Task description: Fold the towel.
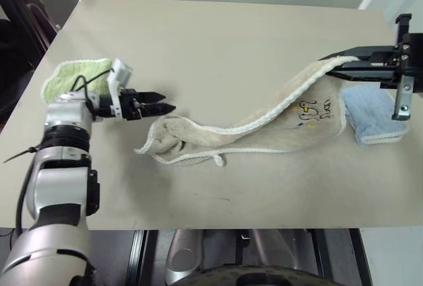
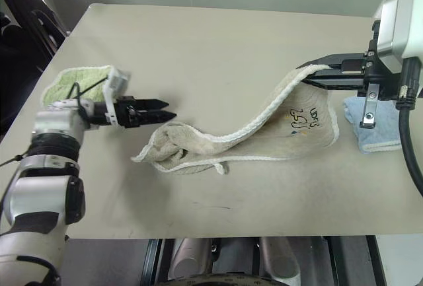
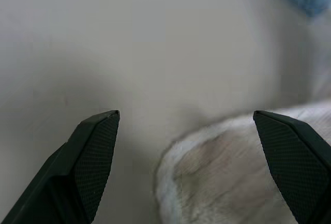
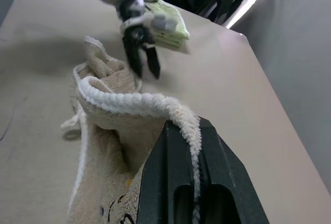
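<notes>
The towel (image 1: 264,131) is beige terry with white corded edging and a small dark drawing (image 1: 316,111). It stretches from its raised right corner down to a bunched left end on the table (image 1: 218,41). My right gripper (image 1: 334,67) is shut on that raised corner, and the right wrist view shows the corded edge (image 4: 189,125) pinched between its fingers. My left gripper (image 1: 168,102) hovers open just left of the bunched end (image 3: 222,172), holding nothing. A small white tag loop (image 1: 218,160) lies at the towel's near edge.
A fluffy light-green folded towel (image 1: 76,74) sits at the table's left edge, behind my left wrist. A light-blue folded towel (image 1: 373,114) lies at the right edge, under my right gripper. Bare tabletop lies behind the towel and in front of it.
</notes>
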Controlling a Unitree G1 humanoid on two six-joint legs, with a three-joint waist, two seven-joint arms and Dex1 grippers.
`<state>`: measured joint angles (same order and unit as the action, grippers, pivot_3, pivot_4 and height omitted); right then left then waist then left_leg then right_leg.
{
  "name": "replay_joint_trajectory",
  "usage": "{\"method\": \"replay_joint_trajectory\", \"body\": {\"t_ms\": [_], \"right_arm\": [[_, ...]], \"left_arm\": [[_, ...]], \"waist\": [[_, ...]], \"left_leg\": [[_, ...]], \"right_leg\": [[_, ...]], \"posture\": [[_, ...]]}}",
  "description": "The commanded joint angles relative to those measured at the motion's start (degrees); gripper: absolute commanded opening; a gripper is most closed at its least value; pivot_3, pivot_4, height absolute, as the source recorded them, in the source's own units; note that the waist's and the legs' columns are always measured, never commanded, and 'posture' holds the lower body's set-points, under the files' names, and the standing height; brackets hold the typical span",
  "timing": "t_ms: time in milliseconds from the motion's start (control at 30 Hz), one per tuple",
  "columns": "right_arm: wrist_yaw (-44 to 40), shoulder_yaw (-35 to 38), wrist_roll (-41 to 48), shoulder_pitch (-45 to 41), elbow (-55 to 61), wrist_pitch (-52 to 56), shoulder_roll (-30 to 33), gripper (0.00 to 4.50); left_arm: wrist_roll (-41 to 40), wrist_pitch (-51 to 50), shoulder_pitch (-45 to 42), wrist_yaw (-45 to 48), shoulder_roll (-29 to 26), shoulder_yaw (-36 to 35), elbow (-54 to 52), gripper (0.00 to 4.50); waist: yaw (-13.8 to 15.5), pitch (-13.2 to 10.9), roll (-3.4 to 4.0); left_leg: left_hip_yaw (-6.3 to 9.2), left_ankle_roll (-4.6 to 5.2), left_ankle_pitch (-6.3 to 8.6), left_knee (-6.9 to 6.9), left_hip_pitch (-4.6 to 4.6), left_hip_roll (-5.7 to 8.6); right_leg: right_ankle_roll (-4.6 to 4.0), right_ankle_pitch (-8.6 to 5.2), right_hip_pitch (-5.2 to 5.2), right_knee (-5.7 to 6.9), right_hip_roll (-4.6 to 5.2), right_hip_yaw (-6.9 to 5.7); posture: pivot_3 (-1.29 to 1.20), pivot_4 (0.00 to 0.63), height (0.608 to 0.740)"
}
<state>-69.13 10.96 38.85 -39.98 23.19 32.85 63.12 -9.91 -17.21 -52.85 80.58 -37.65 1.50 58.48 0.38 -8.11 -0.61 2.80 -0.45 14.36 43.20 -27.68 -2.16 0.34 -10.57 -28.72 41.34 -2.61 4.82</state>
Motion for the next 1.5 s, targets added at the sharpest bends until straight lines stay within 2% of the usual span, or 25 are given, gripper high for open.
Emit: {"method": "replay_joint_trajectory", "body": {"t_ms": [33, 167, 367, 633, 867, 1100, 1400, 1500], "right_arm": [[0.4, 0.9, -0.2, -0.8, 1.0, -1.1, 0.7, 0.02], [-0.6, -0.4, -5.0, 2.5, 1.0, -4.7, 2.1, 0.02], [-0.7, -0.4, -4.5, 2.0, 1.1, -4.8, 2.1, 0.02], [-0.9, -1.4, -4.4, 0.9, 0.5, -5.5, 1.5, 0.02], [-1.0, -1.7, -4.5, -0.1, -0.1, -6.1, 1.4, 0.02], [-1.3, -1.9, -5.2, 0.3, -0.5, -6.9, 1.4, 0.02], [-1.3, -2.3, -5.5, 0.2, -0.9, -7.1, 1.1, 0.02], [-1.4, -2.4, -5.7, 0.3, -1.1, -7.3, 1.1, 0.02]], "left_arm": [[2.3, 7.4, -0.5, 0.2, -0.1, 0.6, 1.1, 4.5], [4.1, 15.8, 1.0, -0.6, 0.4, 0.8, 2.4, 4.5], [7.8, 25.8, 4.3, 1.1, -0.7, 3.0, 3.4, 4.5], [7.3, 22.7, 6.8, 7.6, -2.2, 3.3, 0.7, 4.5], [7.8, 20.4, 8.9, 8.8, -3.4, 3.8, -3.0, 4.5], [8.9, 18.7, 7.9, 10.7, -5.7, 4.8, -2.3, 4.5], [0.7, 5.5, 5.9, 11.9, -9.6, 10.2, -4.9, 4.5], [-1.5, 4.3, 6.5, 11.9, -11.4, 13.3, -6.8, 4.5]], "waist": [[0.0, 0.0, 0.0], [0.0, 0.0, 0.0], [0.0, 0.1, 0.15], [-0.5, 0.2, 0.29], [-0.7, 0.3, 0.43], [-1.0, 0.3, 0.43], [-1.3, 0.3, 0.44], [-1.3, 0.3, 0.44]], "left_leg": [[0.01, 0.0, 0.0, 0.0, 0.0, 0.0], [0.01, 0.0, 0.0, 0.01, 0.01, 0.01], [-0.03, 0.0, 0.0, 0.06, 0.04, 0.01], [-0.05, 0.02, 0.01, 0.06, 0.04, 0.01], [-0.07, 0.05, 0.03, 0.06, 0.07, 0.01], [-0.06, 0.06, 0.04, 0.05, 0.1, 0.0], [-0.06, 0.05, 0.05, -0.04, 0.22, -0.01], [-0.06, 0.04, 0.06, -0.05, 0.22, -0.01]], "right_leg": [[0.1, 0.03, 0.0, 0.0, -0.01, -0.01], [0.43, -0.16, 0.03, 0.01, -0.01, -0.01], [0.52, -0.15, 0.06, 0.02, -0.01, 0.0], [0.49, -0.14, 0.05, 0.02, -0.01, 0.02], [0.25, -0.28, 0.06, 0.02, 0.0, 0.04], [0.16, -0.3, 0.05, 0.06, -0.01, 0.06], [-0.03, -0.43, 0.04, 0.24, -0.03, 0.08], [-0.07, -0.46, 0.02, 0.28, -0.03, 0.08]], "posture": [[0.0, 0.15, 0.697], [0.0, 0.15, 0.697], [0.0, 0.15, 0.697], [0.0, 0.15, 0.697], [0.0, 0.15, 0.697], [0.0, 0.15, 0.697], [0.0, 0.15, 0.697], [0.0, 0.15, 0.697]]}}
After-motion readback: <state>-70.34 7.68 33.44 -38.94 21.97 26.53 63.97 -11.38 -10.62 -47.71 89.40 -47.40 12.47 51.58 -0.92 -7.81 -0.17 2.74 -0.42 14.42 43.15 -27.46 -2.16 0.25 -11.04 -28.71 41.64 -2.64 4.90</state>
